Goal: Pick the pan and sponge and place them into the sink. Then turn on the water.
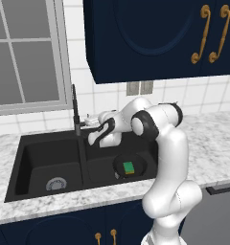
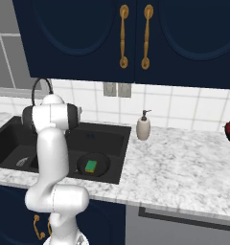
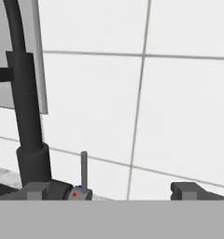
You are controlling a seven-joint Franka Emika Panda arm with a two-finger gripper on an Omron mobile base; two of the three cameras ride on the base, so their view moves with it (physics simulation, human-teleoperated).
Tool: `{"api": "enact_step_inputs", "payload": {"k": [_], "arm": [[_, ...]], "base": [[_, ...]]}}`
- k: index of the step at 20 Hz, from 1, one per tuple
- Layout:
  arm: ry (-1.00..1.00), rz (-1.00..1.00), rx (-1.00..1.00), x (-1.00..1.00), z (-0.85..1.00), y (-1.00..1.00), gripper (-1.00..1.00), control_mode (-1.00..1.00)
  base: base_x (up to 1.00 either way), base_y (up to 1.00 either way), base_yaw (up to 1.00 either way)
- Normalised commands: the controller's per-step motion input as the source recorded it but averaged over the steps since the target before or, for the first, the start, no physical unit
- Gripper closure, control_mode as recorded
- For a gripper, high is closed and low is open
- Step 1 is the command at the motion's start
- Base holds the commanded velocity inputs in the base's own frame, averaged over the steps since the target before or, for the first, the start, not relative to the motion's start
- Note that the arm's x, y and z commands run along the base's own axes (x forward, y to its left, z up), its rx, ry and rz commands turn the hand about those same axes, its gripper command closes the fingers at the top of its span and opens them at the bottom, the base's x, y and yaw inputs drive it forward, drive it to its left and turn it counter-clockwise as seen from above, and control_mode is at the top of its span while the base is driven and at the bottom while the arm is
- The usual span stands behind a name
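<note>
Start at your far left: the sink is a black double basin set into the speckled counter. Its left basin holds nothing but a round silver drain. Across the central divider, the right basin holds the pan, lying flat on the basin floor, and the sponge rests green side up inside the pan, near its middle. In the right base view you see the same pairing, the sponge sitting in the dark pan.

Behind the divider stands the black faucet, rising against the tiled wall below the window. Your gripper is up at the faucet base, just right of the neck, with the arm arching over the right basin. The hand view shows the two finger tips spread wide apart, released, with nothing between them; a small grey lever stands upright near the left tip, beside the faucet column. No stream is visible from the spout.

Farther right on the counter, a beige soap dispenser stands near the wall, just beyond the sink's right rim.
</note>
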Motion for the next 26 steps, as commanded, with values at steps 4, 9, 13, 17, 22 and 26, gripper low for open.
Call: {"api": "enact_step_inputs", "payload": {"k": [4, 9, 13, 17, 22, 26], "arm": [[-0.03, -0.02, 0.0, 0.14, -0.01, 0.09, -1.0, -1.0], [-0.04, -0.01, 0.0, 0.2, -0.05, 0.05, -1.0, -1.0], [-0.04, 0.0, 0.0, 0.14, -0.13, 0.07, -1.0, -1.0], [-0.04, 0.0, 0.0, 0.1, -0.19, 0.09, -1.0, -1.0], [-0.04, 0.0, 0.0, 0.01, -0.27, 0.05, -1.0, -1.0], [-0.05, 0.0, 0.0, 0.0, -0.31, 0.01, -1.0, -1.0]], "base": [[0.0, 0.0, 0.0], [0.0, 0.0, 0.0], [0.0, 0.0, 0.0], [0.0, 0.0, 0.0], [0.0, 0.0, 0.0], [0.0, 0.0, 0.0]]}}
